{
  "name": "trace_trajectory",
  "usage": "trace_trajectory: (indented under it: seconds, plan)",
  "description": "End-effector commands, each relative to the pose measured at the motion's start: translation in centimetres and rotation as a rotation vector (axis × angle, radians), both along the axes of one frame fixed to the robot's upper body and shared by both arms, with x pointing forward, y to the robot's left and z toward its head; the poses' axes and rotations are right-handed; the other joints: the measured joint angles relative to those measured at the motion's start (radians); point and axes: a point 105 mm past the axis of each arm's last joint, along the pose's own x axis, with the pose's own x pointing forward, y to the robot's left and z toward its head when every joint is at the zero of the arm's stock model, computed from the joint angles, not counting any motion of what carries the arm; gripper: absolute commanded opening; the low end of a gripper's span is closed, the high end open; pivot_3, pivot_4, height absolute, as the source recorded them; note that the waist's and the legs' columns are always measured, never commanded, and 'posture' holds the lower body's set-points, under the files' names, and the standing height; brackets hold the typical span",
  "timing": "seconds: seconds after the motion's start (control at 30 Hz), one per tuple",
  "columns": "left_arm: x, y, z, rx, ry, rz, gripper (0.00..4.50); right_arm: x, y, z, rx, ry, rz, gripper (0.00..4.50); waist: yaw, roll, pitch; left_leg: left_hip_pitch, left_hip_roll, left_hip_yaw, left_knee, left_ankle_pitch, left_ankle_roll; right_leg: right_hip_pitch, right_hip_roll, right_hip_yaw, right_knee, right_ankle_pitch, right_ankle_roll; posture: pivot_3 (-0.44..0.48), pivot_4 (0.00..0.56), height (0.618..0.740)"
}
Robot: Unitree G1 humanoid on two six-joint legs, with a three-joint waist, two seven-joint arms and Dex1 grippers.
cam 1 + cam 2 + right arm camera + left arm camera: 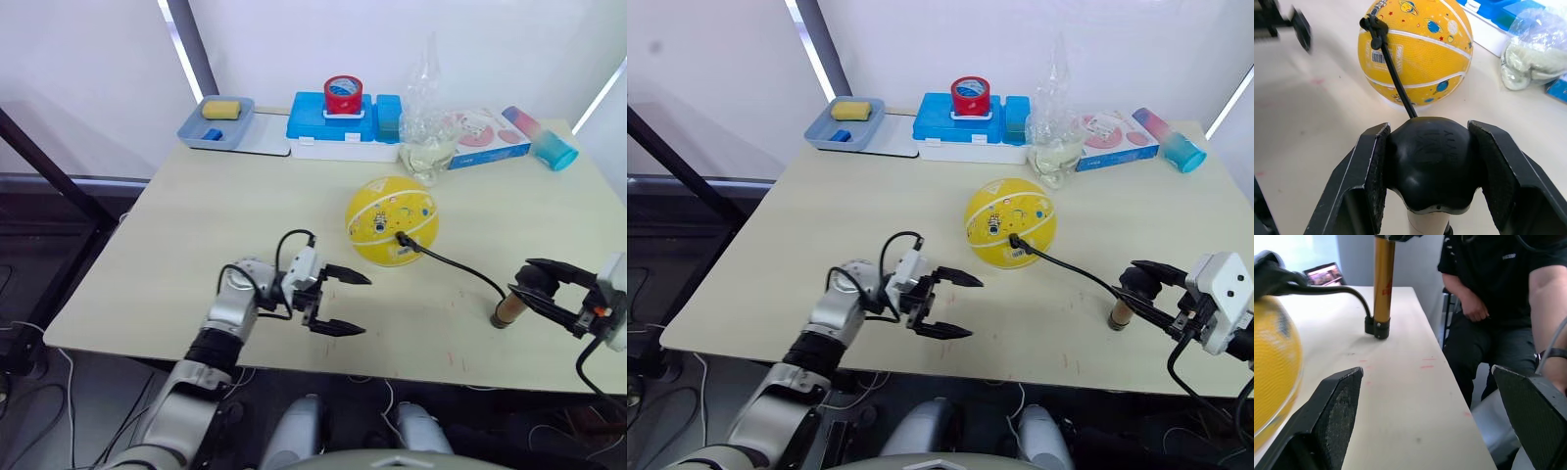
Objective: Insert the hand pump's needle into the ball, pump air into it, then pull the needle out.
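Your right pincer [1425, 161] grips the black top cap of the hand pump [508, 309], which stands upright on the worktop [176, 255]. Its hose ends with the needle [401, 237] in the ball [392, 221]. Your left pincer [338, 302] hovers wide, empty, near the ball.

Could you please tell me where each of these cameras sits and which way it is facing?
Left and right eye views: on the head, looking down over the table; both arms show.
Left wrist view: along the open left gripper toward the hand pump and a seated person.
Right wrist view: over the right gripper, around the pump's top, toward the ball.
All share ball and pump.
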Motion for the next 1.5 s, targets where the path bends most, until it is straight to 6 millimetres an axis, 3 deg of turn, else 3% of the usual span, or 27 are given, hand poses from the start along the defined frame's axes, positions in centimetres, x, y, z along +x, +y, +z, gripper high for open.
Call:
trace_trajectory:
  seconds: [0.03, 0.2, 0.37, 0.57, 0.77, 0.93, 1.13, 1.37, 1.5]
  plan:
    - [-0.5, 1.7, 2.4, -0.029, -0.042, -0.015, 4.50, 0.2, -0.3, 1.1, -0.123, -0.060, 0.050, 2.02, -0.001, 0.000, 0.000, 0.001, 0.000, 0.001, -0.001, 0.000, 0.000, 0.000, -0.001, 0.000, 0.000, 0.000, 0.000, 0.000, 0.150, 0.737]
    - [-0.5, 3.2, 3.9, -0.043, -0.052, 0.033, 4.50, 0.9, 0.0, 1.4, -0.247, -0.070, 0.131, 2.02, -0.001, -0.001, 0.001, 0.013, -0.005, 0.010, -0.009, 0.000, 0.001, 0.000, -0.012, -0.006, 0.001, 0.001, -0.002, 0.000, 0.150, 0.737]
    - [-1.0, 3.7, 3.5, -0.012, -0.045, 0.032, 4.50, 1.5, 0.5, 1.6, -0.356, -0.063, 0.215, 2.02, 0.001, -0.003, 0.002, 0.013, -0.009, 0.010, -0.009, -0.001, 0.009, -0.013, -0.017, -0.024, 0.002, 0.010, -0.005, 0.000, 0.150, 0.737]
    - [-1.1, 3.6, 3.7, -0.009, -0.050, 0.026, 4.50, 1.7, 1.8, 0.3, -0.540, 0.018, 0.400, 2.02, 0.000, -0.007, 0.007, 0.015, -0.011, 0.013, -0.008, -0.001, 0.010, -0.022, -0.023, -0.035, 0.000, 0.023, -0.006, 0.000, 0.150, 0.737]
    - [-1.3, 3.6, 3.5, -0.014, -0.046, 0.034, 4.50, 3.1, 2.6, -0.9, -0.668, 0.079, 0.523, 2.02, -0.001, -0.009, 0.011, 0.016, -0.010, 0.022, -0.006, -0.001, 0.011, -0.024, -0.026, -0.034, -0.001, 0.026, -0.008, 0.000, 0.150, 0.737]
    - [-1.7, 3.4, 3.3, -0.024, -0.044, 0.048, 4.50, 4.9, 5.3, -1.9, -0.619, 0.097, 0.589, 2.02, -0.002, -0.011, 0.012, 0.015, -0.010, 0.026, -0.006, -0.001, 0.011, -0.030, -0.027, -0.035, 0.000, 0.032, -0.006, 0.000, 0.150, 0.737]
    - [-1.7, 3.4, 3.3, -0.026, -0.058, 0.066, 4.50, 5.0, 7.4, -5.3, -0.536, 0.182, 0.640, 2.02, 0.001, -0.012, 0.012, 0.015, -0.010, 0.027, -0.006, -0.001, 0.010, -0.033, -0.031, -0.049, -0.001, 0.035, -0.011, 0.000, 0.150, 0.737]
    - [-1.6, 3.1, 3.2, -0.022, -0.064, 0.069, 4.50, 6.4, 8.3, -9.4, -0.508, 0.160, 0.644, 2.02, 0.000, -0.015, 0.012, 0.021, -0.011, 0.028, -0.006, -0.002, 0.011, -0.032, -0.031, -0.054, -0.002, 0.040, -0.021, 0.000, 0.150, 0.737]
    - [-1.4, 3.1, 3.2, -0.016, -0.069, 0.077, 4.50, 7.2, 8.7, -10.2, -0.513, 0.127, 0.654, 2.02, 0.002, -0.015, 0.012, 0.025, -0.011, 0.028, -0.006, -0.002, 0.011, -0.027, -0.030, -0.054, -0.001, 0.040, -0.021, 0.000, 0.150, 0.737]
